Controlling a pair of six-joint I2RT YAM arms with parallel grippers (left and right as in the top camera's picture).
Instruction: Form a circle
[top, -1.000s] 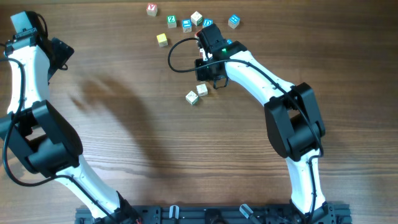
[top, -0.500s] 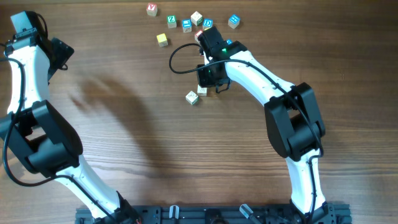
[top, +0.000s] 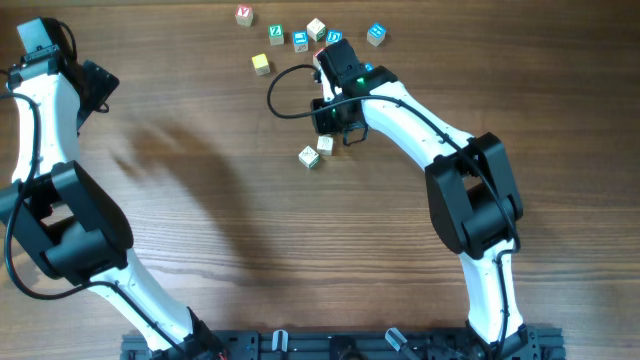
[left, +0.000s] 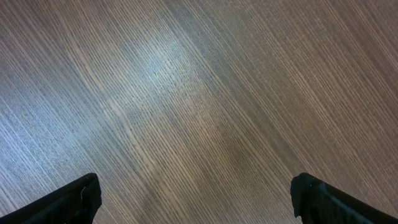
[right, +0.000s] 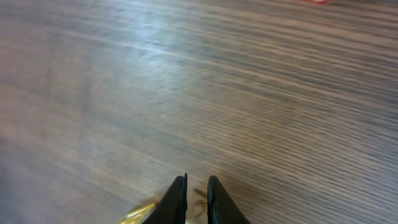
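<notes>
On the overhead view, the letter cubes (top: 300, 40) lie scattered on the desk (top: 200, 250) and close no ring. Most sit in a ragged row at the far edge. It runs from a red-lettered cube (top: 244, 14) through green, blue and white ones to a blue cube (top: 376, 34), and a yellow cube (top: 261, 64) lies just nearer to me.

My right tool (top: 335, 120) hangs just below that row, so the row spreads from about 10 to 1 o'clock of it. Two whitish cubes (top: 317, 151) lie touching each other close by, at 7 o'clock of the tool.

On the right wrist view the fingers (right: 177, 199) are drawn together, with only a sliver of desk grain between them. A yellowish corner (right: 140, 216) shows at 8 o'clock of the tips, and too little of it is visible to name.

My left tool (left: 196, 193) is well apart from every cube, over bare wood. Its fingers stand wide apart.
</notes>
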